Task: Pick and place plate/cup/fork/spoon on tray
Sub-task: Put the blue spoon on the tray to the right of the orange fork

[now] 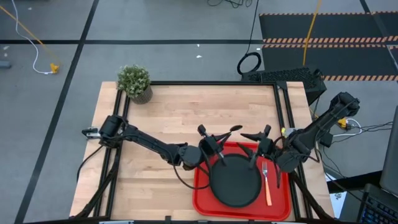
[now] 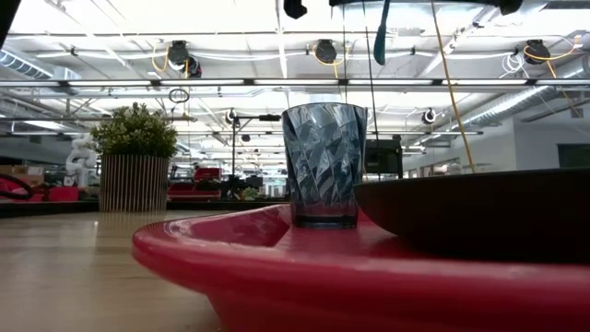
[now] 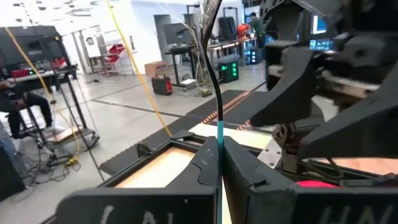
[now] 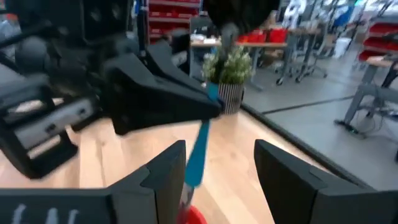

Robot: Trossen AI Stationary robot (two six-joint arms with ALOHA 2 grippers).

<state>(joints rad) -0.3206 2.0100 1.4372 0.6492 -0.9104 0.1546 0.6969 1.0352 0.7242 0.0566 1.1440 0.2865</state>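
One plate (image 1: pixel 236 180), one cup (image 2: pixel 324 164), one fork (image 1: pixel 266 180) on the tray (image 1: pixel 202 193); left gripper (image 3: pixel 219 163) clamps the spoon (image 4: pixel 198 155), right gripper (image 4: pixel 217 163) spread.

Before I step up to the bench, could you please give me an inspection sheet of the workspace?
Surface: wooden table, bare on its left half.
Job's things: red tray carries the black plate, the orange-handled fork and the glass cup; the blue-handled spoon hangs above the tray.
Clutter: potted plant at a far corner.
Grippers: left gripper shut on the spoon; right gripper open beside it.
Cables: yellow cable and coiled black cable on the floor.
Surroundings: striped floor mats.
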